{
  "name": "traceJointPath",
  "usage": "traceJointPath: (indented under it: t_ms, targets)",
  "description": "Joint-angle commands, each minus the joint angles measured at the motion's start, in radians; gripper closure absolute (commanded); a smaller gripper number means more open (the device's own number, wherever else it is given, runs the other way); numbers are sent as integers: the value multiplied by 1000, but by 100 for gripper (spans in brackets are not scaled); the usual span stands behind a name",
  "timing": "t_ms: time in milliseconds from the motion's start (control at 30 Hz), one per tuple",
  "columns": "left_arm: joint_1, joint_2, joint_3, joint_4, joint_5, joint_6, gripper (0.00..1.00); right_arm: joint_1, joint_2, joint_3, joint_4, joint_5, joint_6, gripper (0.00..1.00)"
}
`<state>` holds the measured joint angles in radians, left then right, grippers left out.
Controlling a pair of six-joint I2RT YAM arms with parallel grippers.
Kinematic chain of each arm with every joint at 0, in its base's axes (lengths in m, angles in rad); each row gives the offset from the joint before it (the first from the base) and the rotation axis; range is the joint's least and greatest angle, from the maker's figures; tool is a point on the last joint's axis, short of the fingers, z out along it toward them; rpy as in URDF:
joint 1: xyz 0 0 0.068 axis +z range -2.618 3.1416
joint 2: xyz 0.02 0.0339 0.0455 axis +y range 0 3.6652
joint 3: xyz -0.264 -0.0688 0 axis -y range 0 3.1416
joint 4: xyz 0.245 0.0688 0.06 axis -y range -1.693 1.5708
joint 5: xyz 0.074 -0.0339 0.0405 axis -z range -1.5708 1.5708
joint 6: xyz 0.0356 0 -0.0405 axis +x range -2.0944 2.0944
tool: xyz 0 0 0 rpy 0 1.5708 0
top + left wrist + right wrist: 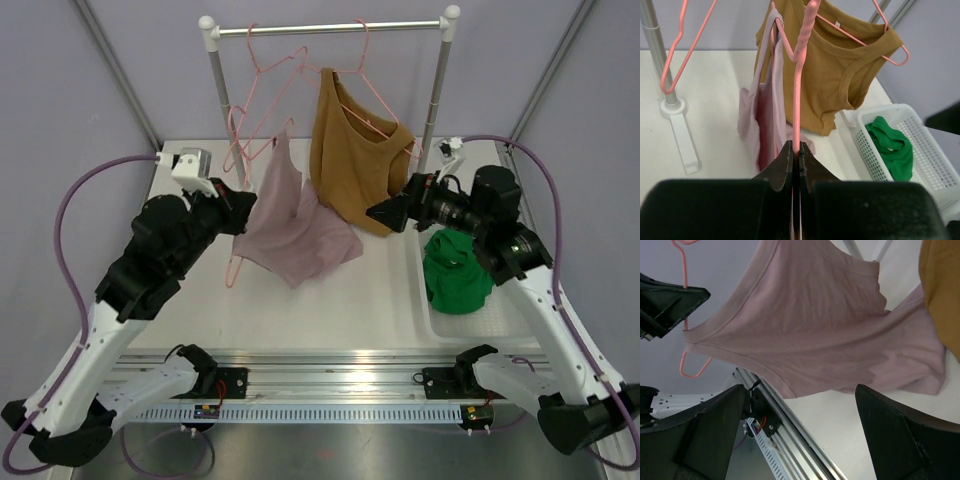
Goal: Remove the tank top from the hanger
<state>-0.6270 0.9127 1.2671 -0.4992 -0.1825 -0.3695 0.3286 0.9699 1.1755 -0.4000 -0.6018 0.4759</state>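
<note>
The left tool [795, 152] is pressed together on the wire of a pink hanger [798, 95], in front of the rack [330, 28] and toward its left post. The pink top [295, 225] is on that hanger: a strap loops over the wire's upper end, the body drapes down, and its hem lies bunched on the desk [330, 310] in front of the rack's middle.

The right tool [378, 213] is spread wide with nothing between its fingers. It sits in front of the rack's right post, pointing left at the pink top, just beside the lower edge of a mustard top [350, 160]. That top hangs on its own hanger from the rack's rail.

Spare hangers [270, 60] hang at the rail's left end. A white basket [935, 165] with a green cloth [457, 272] in it stands in front of the rack, off to its right.
</note>
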Motion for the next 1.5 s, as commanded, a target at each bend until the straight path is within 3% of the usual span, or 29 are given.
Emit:
traceJointPath:
  t_ms: [0,100,233,367,633,800,1167,1467]
  targets:
    - [-5,-115,-43,-3,41,-69,100,122,111,-10,250,18,52,1]
    - [-5,-205,-32,-123,19,-78,100,243,211,30,256,147,32,1]
    - [-5,-274,145,-290,-95,-20,100,300,268,-10,400,189,87,0]
    - [-5,-296,203,-354,-23,-2,100,352,311,-10,493,206,130,1]
    - [-5,-374,-139,-58,309,-97,100,428,332,-25,653,227,198,3]
    - [-5,-431,-332,151,341,-164,100,443,332,-22,583,344,138,5]
    - [-5,-449,-428,281,345,-270,100,444,392,-39,544,373,63,16]
    - [-5,-419,-408,271,368,-258,100,444,447,-14,564,373,44,16]
